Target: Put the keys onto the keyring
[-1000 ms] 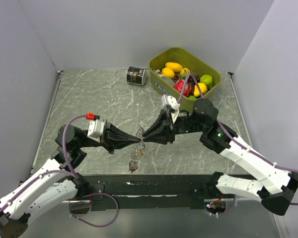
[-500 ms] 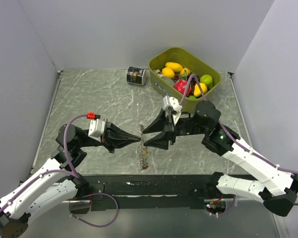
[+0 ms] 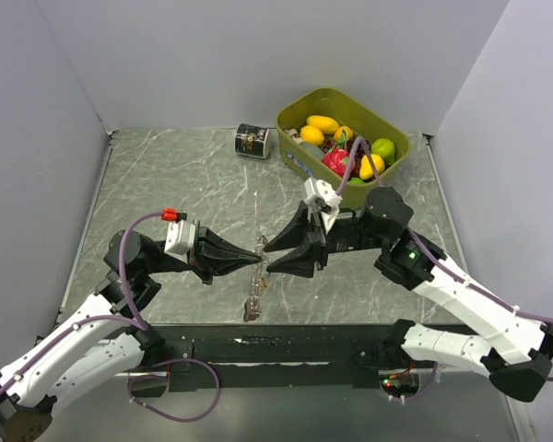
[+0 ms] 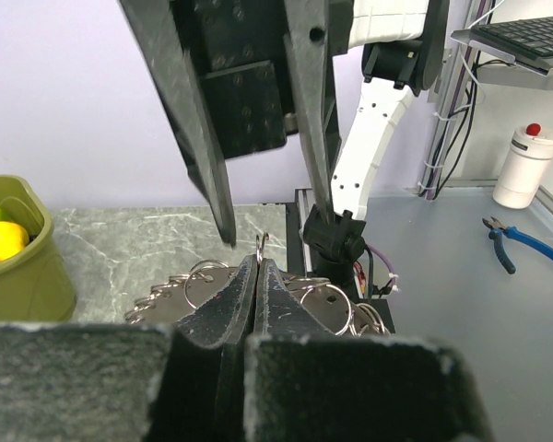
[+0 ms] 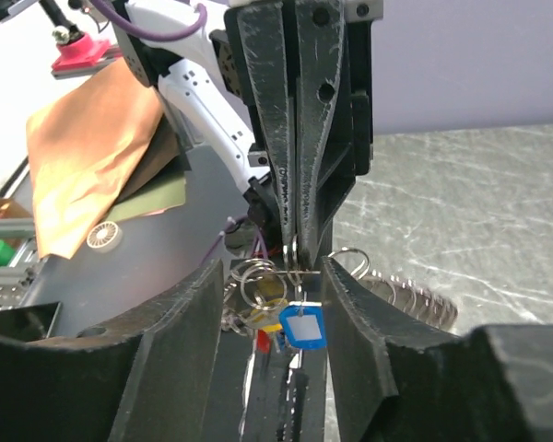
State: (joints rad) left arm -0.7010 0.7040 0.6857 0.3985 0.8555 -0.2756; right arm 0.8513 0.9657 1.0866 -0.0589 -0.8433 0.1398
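Left end effector (image 4: 258, 265) clenched on keyring (image 4: 157, 299), right end effector (image 5: 273, 272) released, straddling its tip; closing off-line could jar the keys (image 5: 302, 329) loose

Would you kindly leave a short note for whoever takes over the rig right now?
Left tool: shut, pinching a thin wire loop at its tip.
Right tool: open, straddling that tip, holding nothing.
Keys and keyring: bunched together at the left tool's tip.
Done: cannot tell which keys are on.
Left: check, then thread the rest.
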